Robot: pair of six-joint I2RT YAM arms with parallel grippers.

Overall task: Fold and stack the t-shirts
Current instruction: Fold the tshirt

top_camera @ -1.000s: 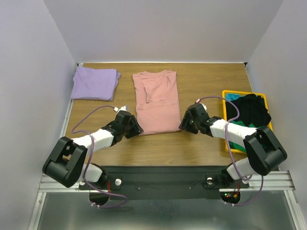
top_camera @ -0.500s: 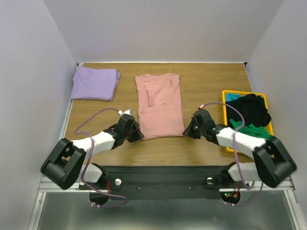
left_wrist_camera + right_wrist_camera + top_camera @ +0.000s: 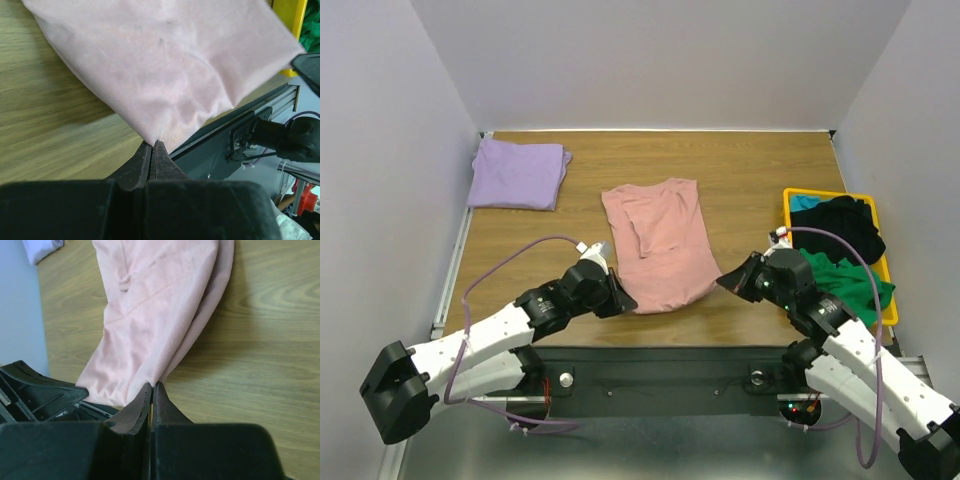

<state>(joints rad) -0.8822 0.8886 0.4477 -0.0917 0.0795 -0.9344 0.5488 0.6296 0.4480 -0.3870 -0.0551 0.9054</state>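
Two closed hands, left hand [image 3: 619, 301] and right hand [image 3: 724, 284], pinch the pink t-shirt [image 3: 660, 245] by its near corners, mid worktop [image 3: 750, 180] toward the near edge; lavender t-shirt [image 3: 518, 172] lies at the far left corner.

Left arm [image 3: 470, 345], lower left of the frame: white link shells, black joint housings, bulky black block at the outer elbow. Right arm [image 3: 865, 365], lower right: same white-and-black build. Left end effector [image 3: 623, 305]: matte black, with two tapered fingers [image 3: 142, 165] on a broad black body. Right end effector [image 3: 723, 283]: black, same pattern. Cable [image 3: 540, 238]: lavender-grey, one looping along each arm, white connector at the wrist. Base plate [image 3: 650, 375]: black, on a silver rail, with red and green indicator lights [image 3: 795, 408].
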